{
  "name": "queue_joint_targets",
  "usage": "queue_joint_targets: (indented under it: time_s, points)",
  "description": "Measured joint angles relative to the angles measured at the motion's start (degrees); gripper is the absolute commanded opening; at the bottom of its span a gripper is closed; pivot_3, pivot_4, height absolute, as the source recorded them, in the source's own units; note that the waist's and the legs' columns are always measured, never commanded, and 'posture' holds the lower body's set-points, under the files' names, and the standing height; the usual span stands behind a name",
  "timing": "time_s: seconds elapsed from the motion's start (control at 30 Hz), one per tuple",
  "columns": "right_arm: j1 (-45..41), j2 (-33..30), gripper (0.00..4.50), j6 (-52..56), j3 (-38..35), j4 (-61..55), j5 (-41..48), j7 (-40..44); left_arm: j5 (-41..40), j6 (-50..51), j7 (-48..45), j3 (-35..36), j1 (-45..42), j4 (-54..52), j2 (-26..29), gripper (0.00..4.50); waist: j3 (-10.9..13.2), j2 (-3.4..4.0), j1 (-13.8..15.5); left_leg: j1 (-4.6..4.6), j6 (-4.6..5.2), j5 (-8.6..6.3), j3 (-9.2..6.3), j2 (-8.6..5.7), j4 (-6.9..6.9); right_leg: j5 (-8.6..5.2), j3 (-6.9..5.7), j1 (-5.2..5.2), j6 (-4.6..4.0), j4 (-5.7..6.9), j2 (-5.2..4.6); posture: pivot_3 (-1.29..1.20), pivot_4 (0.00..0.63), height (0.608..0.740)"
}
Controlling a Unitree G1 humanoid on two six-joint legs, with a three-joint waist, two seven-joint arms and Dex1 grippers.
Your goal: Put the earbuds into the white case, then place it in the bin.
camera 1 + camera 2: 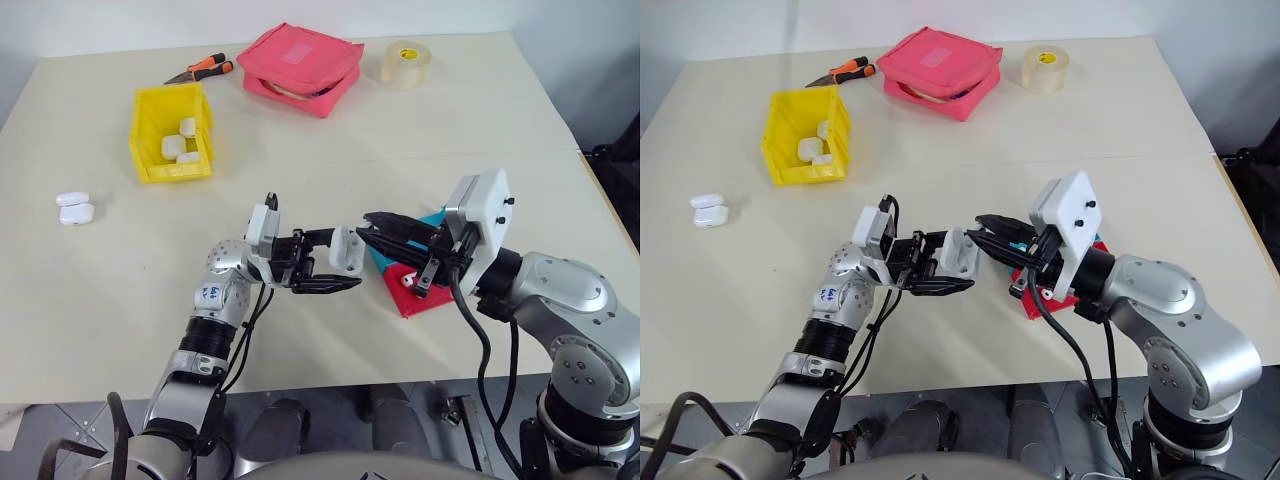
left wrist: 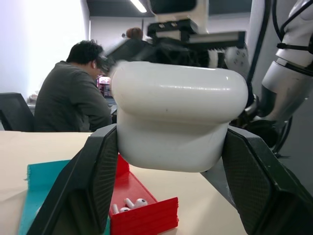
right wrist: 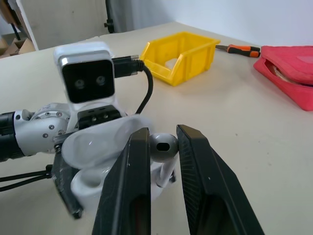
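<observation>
Earbuds are what this moment turns on: one earbud (image 3: 163, 145) sits pinched between our right gripper (image 3: 163, 161) fingers, rounded head up and stem hanging down toward the fingers' roots. Our left gripper (image 1: 322, 268) is clamped on the white case (image 1: 347, 250), its lid flipped open, and we hold it above the table, well in from the near edge, roughly midway along it. From the right wrist view the open case lies directly beyond and just below the pinched earbud, nearly touching it, so the right arm is the one to deliver. We judge the next move is a short push forward and down, with the stem lined up to the case's socket; whether the stem's axis already matches the socket we cannot tell.

Just beyond the right gripper, toward the table's right edge, the red tray (image 2: 142, 213) holds more earbuds (image 2: 128, 204), with a blue tray (image 2: 41, 191) touching its side.

Farther out, near the left edge, one more white case lies open on the bare table (image 1: 300, 150). Toward the far left corner stands the bin (image 1: 172, 131), already holding several white cases. Along the far edge lie an orange-handled tool (image 1: 203, 68), a pink zip pouch (image 1: 300, 68) and a roll of tape (image 1: 406, 63). In the left wrist view a seated person (image 2: 73, 95) is well beyond the table.
</observation>
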Motion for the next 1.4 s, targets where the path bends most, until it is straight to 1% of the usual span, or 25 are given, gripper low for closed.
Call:
queue_joint_targets:
  time_s: [0.4,0.83,0.97,1.1,1.4]
  points:
    - [0.20,-0.48,0.43,-8.46,4.95,2.68,-0.92,-1.95,1.75,0.19,-1.60,-1.09,-1.30,0.02,0.06,2.79,0.00,0.00,-0.27,0.00,0.00,0.00,-0.02,0.01,-0.02,0.00,-0.01,0.01,0.00,-0.02,0.00,0.00,0.150,0.740]
    - [0.33,-2.82,0.43,-9.67,5.82,3.27,0.30,-3.20,3.69,0.23,-0.08,-1.06,-1.38,0.10,0.38,2.79,0.00,0.00,-0.72,0.00,0.00,0.00,-0.04,0.02,-0.04,0.00,-0.01,0.00,0.00,-0.04,0.01,0.00,0.150,0.740]
    - [0.62,-3.48,0.43,-9.70,6.32,1.26,3.16,-3.05,4.21,0.65,2.57,-0.18,-1.40,0.19,0.73,2.79,0.00,0.00,-0.76,0.00,0.00,0.00,-0.05,0.04,-0.05,0.00,-0.01,0.00,0.00,-0.04,0.01,0.00,0.150,0.740]
    - [0.71,-3.86,0.43,-9.77,6.32,1.17,4.47,-3.32,4.69,0.86,3.36,-0.11,-1.40,0.19,0.87,2.79,0.00,0.00,-0.73,-0.01,0.01,0.00,-0.05,0.02,-0.05,0.00,-0.01,0.00,0.00,-0.05,0.00,0.00,0.150,0.740]
    - [3.28,-4.63,0.43,-14.97,8.86,2.66,2.36,-2.61,4.68,2.18,2.41,-0.15,-1.40,-0.01,1.13,2.79,0.00,0.00,-0.80,0.00,0.01,0.00,-0.03,0.02,-0.05,0.00,-0.01,0.00,0.00,-0.05,0.01,0.00,0.150,0.740]
